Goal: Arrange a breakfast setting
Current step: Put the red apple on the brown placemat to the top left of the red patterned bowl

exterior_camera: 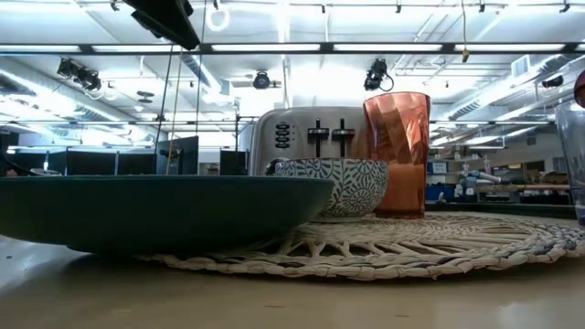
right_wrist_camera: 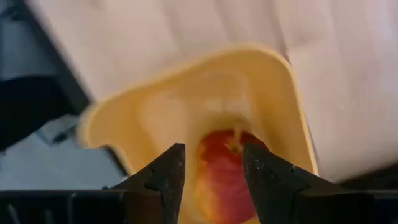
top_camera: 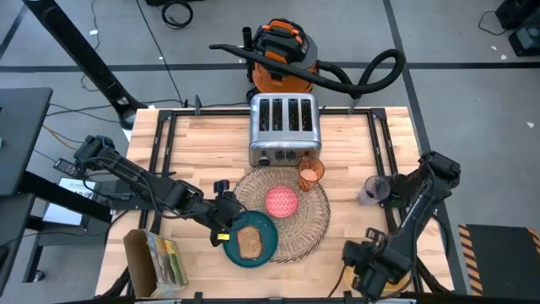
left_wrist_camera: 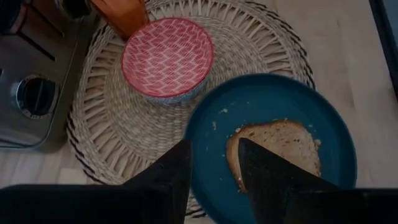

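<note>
Meanwhile the right gripper point(right_wrist_camera: 211, 171) hovered with jaws apart over the apple point(right_wrist_camera: 222, 168) in the yellow tray point(right_wrist_camera: 155, 112); the left gripper point(left_wrist_camera: 214, 165), jaws apart, hung above the toast point(left_wrist_camera: 280, 146) on the teal plate point(left_wrist_camera: 267, 99).

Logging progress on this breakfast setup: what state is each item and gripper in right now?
plate: partly on the placemat, holding toast.
toast: flat on the plate.
bowl: upright on the placemat, empty.
cup: upright at the placemat's edge.
apple: in the yellow tray.
toaster: slots empty.
left gripper: open above the plate.
right gripper: open over the apple.
</note>
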